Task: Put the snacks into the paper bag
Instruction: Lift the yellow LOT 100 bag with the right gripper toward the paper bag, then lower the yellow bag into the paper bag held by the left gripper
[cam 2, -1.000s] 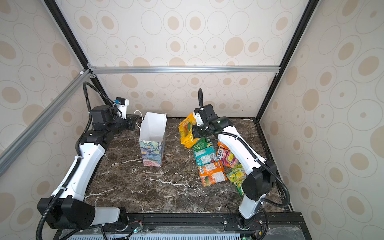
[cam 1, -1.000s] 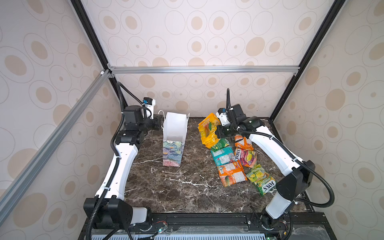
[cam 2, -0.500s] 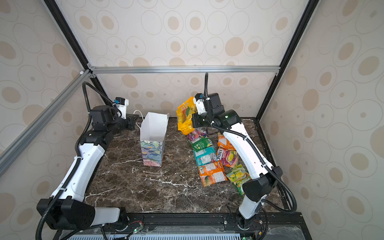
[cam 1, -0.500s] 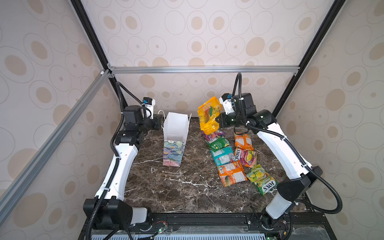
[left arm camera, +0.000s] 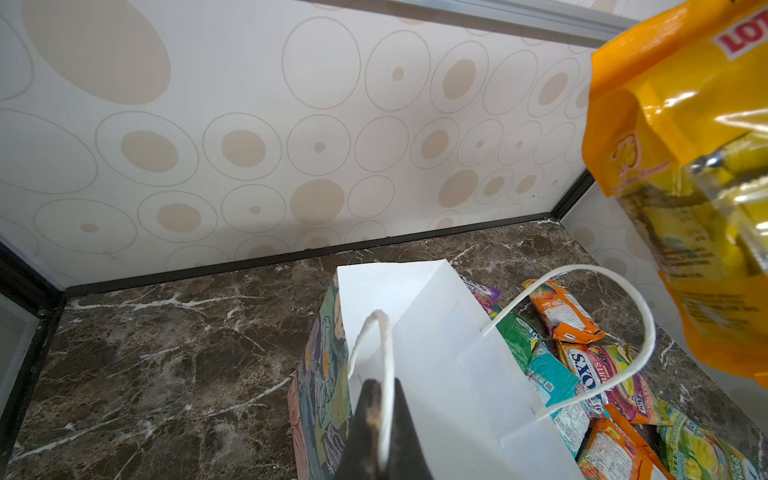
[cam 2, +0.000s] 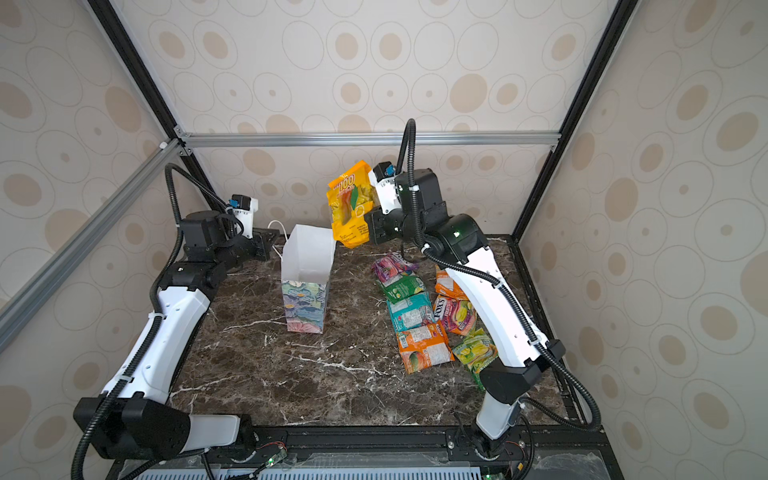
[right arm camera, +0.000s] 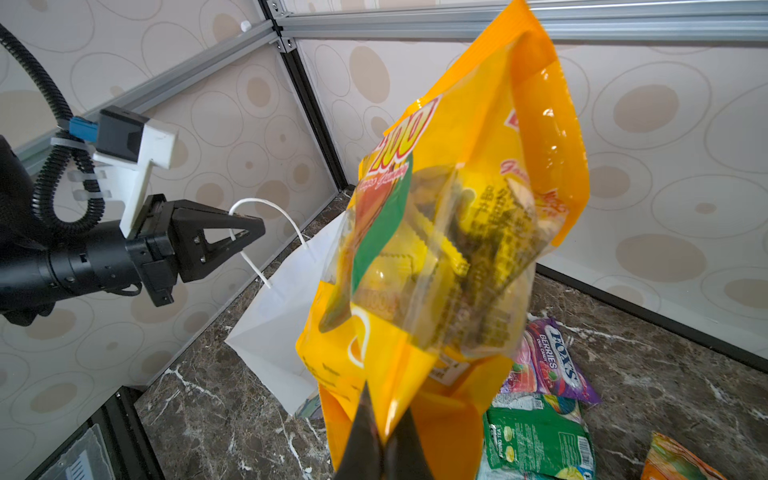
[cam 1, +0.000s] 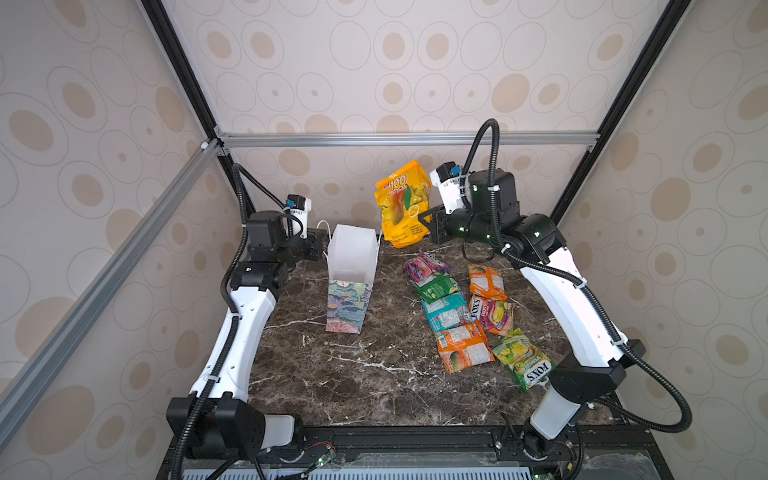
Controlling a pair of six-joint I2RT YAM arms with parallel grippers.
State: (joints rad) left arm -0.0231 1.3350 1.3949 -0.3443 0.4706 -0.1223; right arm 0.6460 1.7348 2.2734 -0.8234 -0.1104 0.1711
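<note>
The paper bag [cam 1: 351, 266] [cam 2: 307, 266] stands upright and open at the back left, white inside and floral outside. My left gripper [cam 1: 322, 245] [left arm camera: 380, 399] is shut on one of its white cord handles [left arm camera: 388, 345]. The bag's other handle [left arm camera: 640, 316] arches free. My right gripper [cam 1: 426, 220] [right arm camera: 384, 415] is shut on the lower edge of a large yellow-orange snack packet [cam 1: 401, 205] [right arm camera: 449, 249]. The packet stands up in the air, higher than the bag's mouth and just right of it. Several snacks [cam 1: 461, 316] [cam 2: 424, 316] lie on the table at the right.
The dark marble table [cam 1: 374, 374] is walled in by patterned panels and a black-and-aluminium frame [cam 1: 407, 139]. The lying packets include a purple one [cam 1: 424, 266], a green one [cam 1: 438, 286], a teal one [cam 1: 444, 311] and a yellow-green FOX'S one [cam 1: 523, 359] near my right arm's base.
My right gripper has lifted the yellow-orange packet off the table, up and a little toward the bag. The left gripper and the bag have stayed put.
</note>
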